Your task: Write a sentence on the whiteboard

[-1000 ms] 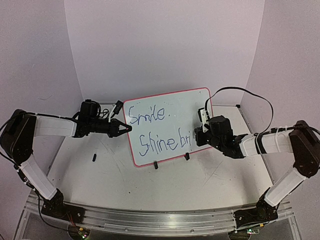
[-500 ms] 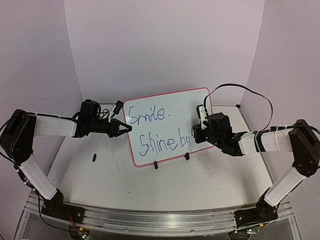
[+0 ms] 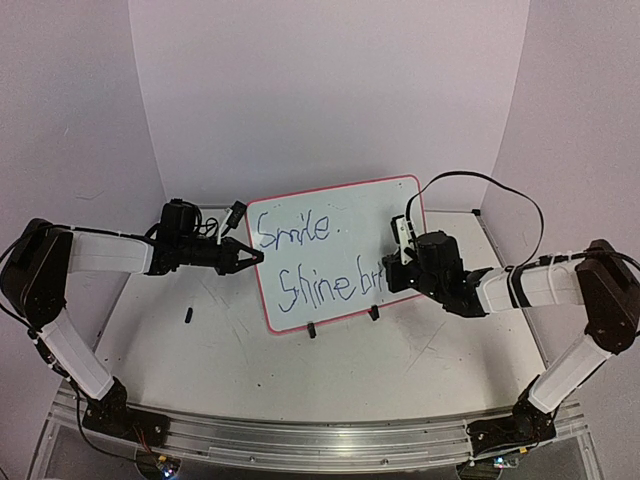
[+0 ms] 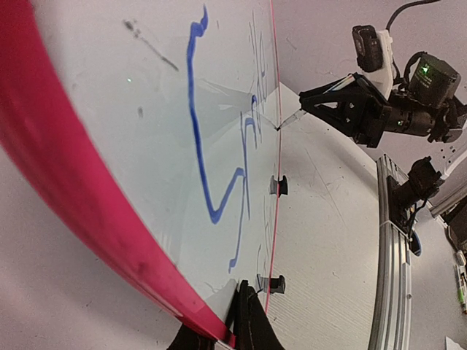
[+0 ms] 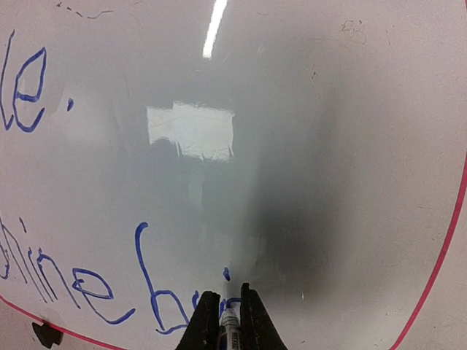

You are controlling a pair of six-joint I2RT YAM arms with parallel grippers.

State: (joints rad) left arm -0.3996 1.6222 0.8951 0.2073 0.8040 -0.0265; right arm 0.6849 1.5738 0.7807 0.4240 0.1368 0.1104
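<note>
A rectangular glossy white whiteboard point(image 3: 335, 250) with a thin red-pink rounded frame stands near the middle of the pale bench point(image 3: 400, 370), leaning back on two small black clip feet point(image 3: 312, 330) along its lower edge. The left pincer point(image 3: 250, 257) reaches in from the side and is clamped shut on the whiteboard's left edge; in the left wrist view its dark fingertips point(image 4: 243, 310) pinch the red frame at the bottom of the picture. The right pincer point(image 3: 392, 270) is at the whiteboard's lower right part, closed on a slim white marker pen point(image 5: 228, 322) that sits between its two fingers, the pen's tip against the white surface. Blue handwriting point(image 3: 300, 232) fills two lines: "Smile." above and "Shine bri" below, with the pen tip at the end of the lower line, just beside the last strokes. The right part of the whiteboard's upper line is bare white and carries a bright reflection of a lamp. A small black object point(image 3: 188, 316) lies on the bench to the left of the whiteboard, apart from it and from both arms; what it is cannot be told.
</note>
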